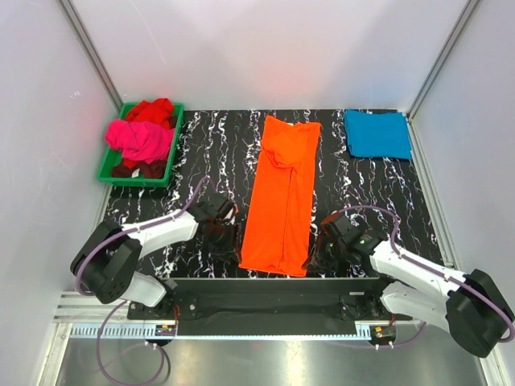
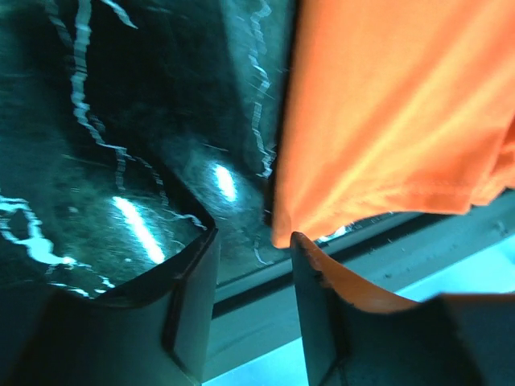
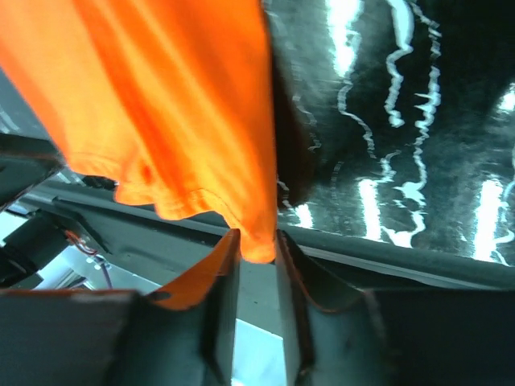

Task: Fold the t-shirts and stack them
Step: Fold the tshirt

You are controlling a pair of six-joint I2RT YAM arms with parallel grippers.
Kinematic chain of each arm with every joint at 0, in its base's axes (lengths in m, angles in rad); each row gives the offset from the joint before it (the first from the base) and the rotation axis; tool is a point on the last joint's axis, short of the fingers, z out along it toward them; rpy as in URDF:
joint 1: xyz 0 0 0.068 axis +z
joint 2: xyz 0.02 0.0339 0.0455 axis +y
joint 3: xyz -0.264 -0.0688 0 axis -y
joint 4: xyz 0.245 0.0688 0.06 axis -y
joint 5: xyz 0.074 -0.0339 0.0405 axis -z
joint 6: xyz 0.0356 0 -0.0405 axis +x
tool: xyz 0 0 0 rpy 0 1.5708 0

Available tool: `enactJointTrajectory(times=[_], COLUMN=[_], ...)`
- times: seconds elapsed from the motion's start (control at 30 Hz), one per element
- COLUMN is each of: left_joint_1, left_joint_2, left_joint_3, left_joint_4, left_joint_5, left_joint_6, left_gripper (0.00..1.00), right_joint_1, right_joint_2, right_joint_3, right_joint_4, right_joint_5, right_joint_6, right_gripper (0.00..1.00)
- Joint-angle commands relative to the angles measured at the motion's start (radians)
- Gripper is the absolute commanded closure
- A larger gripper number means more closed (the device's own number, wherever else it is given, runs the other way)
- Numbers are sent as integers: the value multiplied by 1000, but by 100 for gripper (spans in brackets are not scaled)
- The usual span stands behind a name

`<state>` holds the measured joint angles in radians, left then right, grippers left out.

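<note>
The left gripper (image 2: 254, 237) hangs over the near edge of the black marbled table (image 2: 121, 121), jaws apart. The orange t-shirt (image 2: 394, 104) lies stretched out to that edge, its hem corner touching one fingertip (image 2: 310, 259).

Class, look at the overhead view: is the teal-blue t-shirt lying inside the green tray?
No, the teal-blue t-shirt lies flat on the table at its far right corner, apart from the green tray at far left.

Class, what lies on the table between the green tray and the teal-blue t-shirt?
The orange t-shirt, stretched out lengthwise, with bare black marbled table either side of it. The top external view shows this.
</note>
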<state>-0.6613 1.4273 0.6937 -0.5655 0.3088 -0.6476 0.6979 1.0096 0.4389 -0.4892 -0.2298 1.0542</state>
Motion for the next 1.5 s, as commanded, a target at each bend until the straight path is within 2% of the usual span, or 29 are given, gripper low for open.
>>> enactJointTrajectory(times=[0.0, 0.1, 0.23, 0.33, 0.4, 0.43, 0.5, 0.53, 0.57, 0.67, 0.83, 0.97, 1.03, 1.1, 1.2, 1.27, 1.3, 1.47], left_joint_1=[0, 0, -1, -1, -1, -1, -1, -1, -1, -4, -34, -87, -115, -165, -233, -274, -287, -314], left_joint_2=[-42, -31, -45, -65, -70, -71, -73, -70, -62, -41, -36, -41, -12, 15, 70, 111, 123, 133], left_joint_3=[-7, 15, 110, 194, 204, 198, 152, 132, 94, 34, -13, 41, 72, 95, 121, 113, 107, 69], left_joint_4=[49, 7, -101, -120, -73, -42, 48, 74, 119, 192, 240, 294, 320, 346, 357, 383, 389, 382], left_joint_5=[89, 62, -48, -39, 22, 88, 128, 141, 156, 179, 179, 191, 199, 199, 176, 164, 162, 127], left_joint_6=[2, 11, 43, 68, 56, 45, 2, -9, -18, -56, -73, -78, -83, -81, -87, -95, -101, -119], left_gripper=[53, 52, 52, 51, 51, 51, 51, 51, 51, 52, 52, 51, 51, 51, 51, 51, 51, 51], right_joint_1=[9, 8, 9, 9, 9, 9, 9, 9, 9, 14, 23, 23, 23, 25, 23, 25, 25, 23], right_joint_2=[18, 27, 46, 53, 61, 72, 95, 137, 164, 276, 406, 383, 376, 368, 316, 238, 207, 35], right_joint_3=[-14, 4, 128, 233, 267, 264, 219, 201, 167, 127, 103, 84, 95, 104, 113, 127, 130, 87], right_joint_4=[15, -11, -234, -298, -229, -180, 11, 76, 198, 354, 432, 402, 353, 298, 255, 181, 152, -6], right_joint_5=[-13, 0, 153, 161, 127, 63, -15, -88, -123, -200, -233, -220, -195, -187, -183, -163, -149, -80], right_joint_6=[13, 13, 10, -17, -49, -59, -62, -59, -53, -36, -72, -66, -80, -94, -86, -77, -60, 1], right_gripper=[67, 54, 59, 61, 67, 75, 95, 98, 100, 100, 100, 100, 99, 93, 79, 73, 66, 54])
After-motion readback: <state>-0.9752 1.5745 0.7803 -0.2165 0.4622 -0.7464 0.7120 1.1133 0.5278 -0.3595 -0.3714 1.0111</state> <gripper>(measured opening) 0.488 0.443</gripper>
